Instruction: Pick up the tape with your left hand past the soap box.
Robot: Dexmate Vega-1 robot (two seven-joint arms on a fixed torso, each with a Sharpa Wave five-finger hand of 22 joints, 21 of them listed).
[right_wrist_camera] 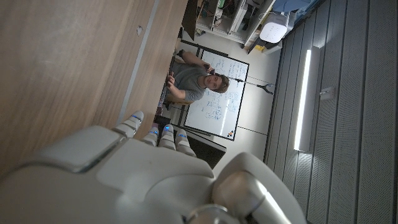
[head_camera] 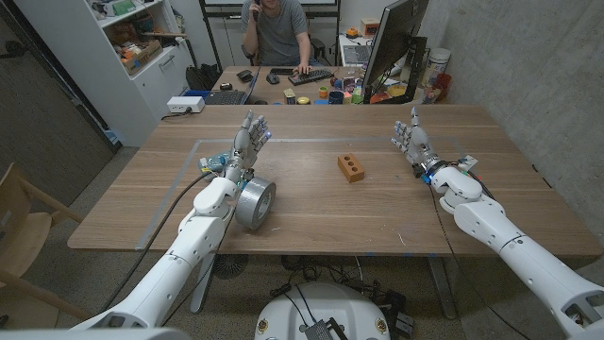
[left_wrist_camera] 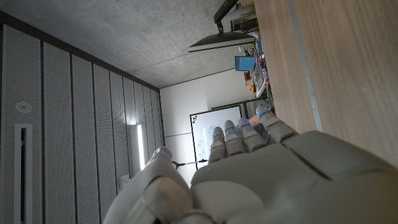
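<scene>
Concrete wall (head_camera: pixel 528 57), white shelving (head_camera: pixel 132 38), cluttered desk (head_camera: pixel 311 90) behind wooden table (head_camera: pixel 311 217).

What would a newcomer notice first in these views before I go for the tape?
The grey tape roll stands on edge near the table's front edge, right beside the left arm's wrist. The left hand and right hand both point forward above the table with fingers spread, holding nothing. Between them an orange-brown block with holes lies mid-table, and a person sits at the desk behind.
</scene>
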